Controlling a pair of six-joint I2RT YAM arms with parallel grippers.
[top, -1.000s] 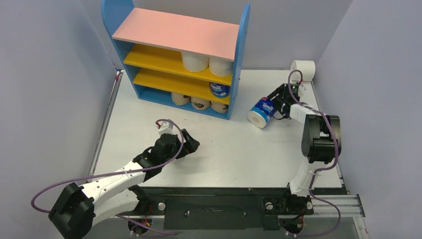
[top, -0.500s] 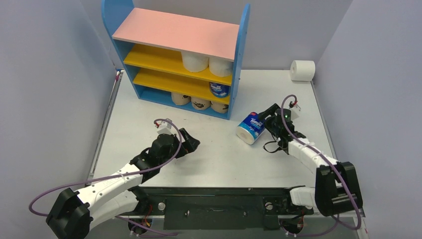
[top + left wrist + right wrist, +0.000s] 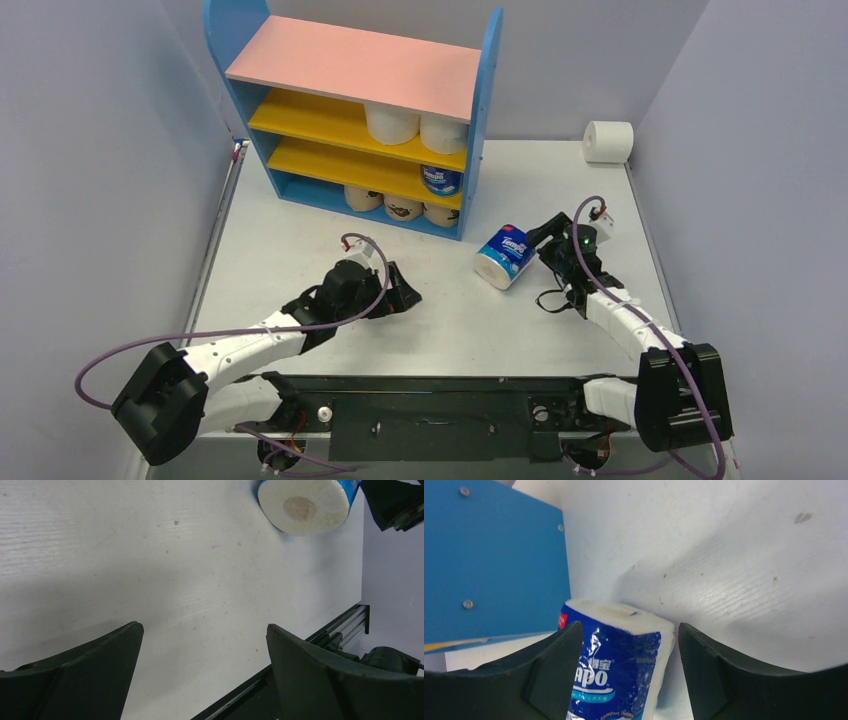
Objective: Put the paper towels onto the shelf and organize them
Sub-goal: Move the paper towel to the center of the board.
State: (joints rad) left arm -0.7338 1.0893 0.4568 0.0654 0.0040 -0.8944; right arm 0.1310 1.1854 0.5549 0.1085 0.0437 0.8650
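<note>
Just off the shelf's (image 3: 483, 120) right blue panel, the blue-wrapped roll (image 3: 503, 256) lies tipped on the surface (image 3: 300, 230) between the fingers of my right pincer (image 3: 629, 626). A sliver of gap shows at one finger, so I cannot tell whether that grip still bites. The roll's long axis runs from that pincer toward the near left, with its white end face aimed at my left pincer (image 3: 203, 626), which stands wide apart and empty, well away across the surface. My right arm is plainly the nearer. Against a second ago, the roll has come nearer and leftward, my right arm has folded low, and my left pincer has slid rightward toward it.
</note>
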